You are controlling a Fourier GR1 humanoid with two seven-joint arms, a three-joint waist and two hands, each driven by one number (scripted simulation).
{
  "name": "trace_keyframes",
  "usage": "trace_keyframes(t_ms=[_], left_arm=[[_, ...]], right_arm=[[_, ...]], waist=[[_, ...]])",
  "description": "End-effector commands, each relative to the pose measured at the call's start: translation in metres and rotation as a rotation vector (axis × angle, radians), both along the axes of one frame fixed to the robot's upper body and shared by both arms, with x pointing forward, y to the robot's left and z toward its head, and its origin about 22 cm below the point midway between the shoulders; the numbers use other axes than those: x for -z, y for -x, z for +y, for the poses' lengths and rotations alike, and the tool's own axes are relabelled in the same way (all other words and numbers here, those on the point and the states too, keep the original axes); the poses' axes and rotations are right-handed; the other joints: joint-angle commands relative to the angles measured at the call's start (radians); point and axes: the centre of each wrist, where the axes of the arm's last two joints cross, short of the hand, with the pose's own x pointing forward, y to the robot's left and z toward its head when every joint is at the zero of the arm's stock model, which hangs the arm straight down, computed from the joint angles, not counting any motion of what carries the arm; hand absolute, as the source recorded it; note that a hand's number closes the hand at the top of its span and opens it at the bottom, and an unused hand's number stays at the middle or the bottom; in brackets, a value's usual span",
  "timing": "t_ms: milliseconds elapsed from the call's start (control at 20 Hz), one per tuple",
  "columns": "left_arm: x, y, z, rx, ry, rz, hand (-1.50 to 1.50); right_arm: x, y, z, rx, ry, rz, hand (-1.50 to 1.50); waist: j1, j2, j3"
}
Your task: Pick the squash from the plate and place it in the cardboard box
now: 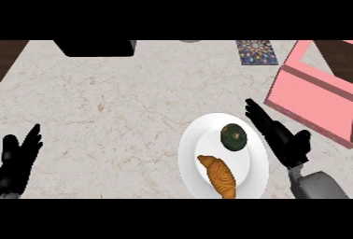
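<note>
Grey and smooth, the right forearm (318, 186) comes in at the lower edge and ends in the black right hand (284, 140). Its fingers are straight and close together, holding nothing, slanting over the right rim of a glossy white round plate (189, 156). The squash (234, 137), a small dark green globe with a pale centre, sits on the plate just left of those fingers, with a sliver of white between them. Below it, nearer the wrist, lies a ridged golden-brown croissant (219, 176). A flat-walled pink box (310, 100) stands just beyond and right of the fingertips. Far across the veined marble counter (124, 102), the left hand (17, 156) rests open, fingers up, at the left edge.
</note>
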Motion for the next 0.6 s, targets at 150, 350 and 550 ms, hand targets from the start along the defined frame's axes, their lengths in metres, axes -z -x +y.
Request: trace_keyframes(t_ms=[150,350,550], left_arm=[[-0.061,-0.044,-0.040,0.327,-0.062,-0.337,0.00],[-0.080,-0.052,-0.068,0.535,-0.038,-0.478,0.00],[-0.091,-0.062,-0.084,0.654,-0.017,-0.522,0.00]], right_arm=[[-0.105,-0.025,-0.017,0.147,0.078,-0.478,-1.50],[-0.154,-0.025,-0.069,0.290,0.476,-0.611,-1.50],[-0.154,0.006,-0.076,0.295,0.520,-0.723,-1.50]], waist=[[-0.086,-0.015,-0.001],[-0.115,-0.009,-0.006],[-0.048,0.016,0.002]])
